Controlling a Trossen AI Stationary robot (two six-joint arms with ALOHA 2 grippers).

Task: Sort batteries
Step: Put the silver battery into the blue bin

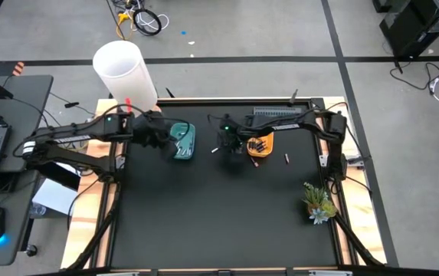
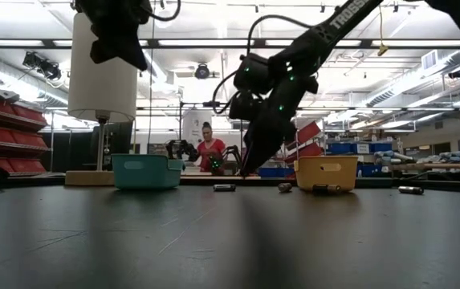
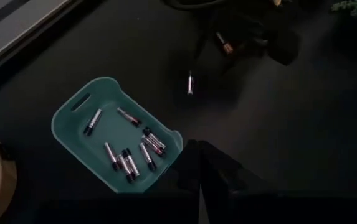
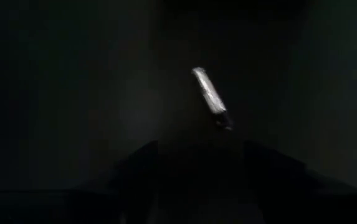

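A teal tray point(image 1: 182, 141) point(image 3: 106, 127) at the table's far left holds several batteries point(image 3: 131, 155). My left gripper point(image 3: 200, 171) point(image 1: 160, 136) is shut and empty, raised by the tray's left side. A yellow tray point(image 1: 260, 145) point(image 2: 326, 172) with dark batteries stands to the right. Between the trays a whitish battery point(image 4: 210, 99) point(image 1: 214, 150) lies on the black table. My right gripper point(image 1: 225, 146) point(image 2: 246, 168) hangs just above it, slanting down, open, its fingers short of the battery. One more loose battery lies right of the yellow tray, another by its near left side.
A tall white cylinder point(image 1: 123, 69) point(image 2: 101, 72) stands past the far left corner. A small plant point(image 1: 319, 202) sits at the table's right edge. A person point(image 2: 208, 149) shows in the room beyond. The near half of the black table point(image 1: 219, 222) is bare.
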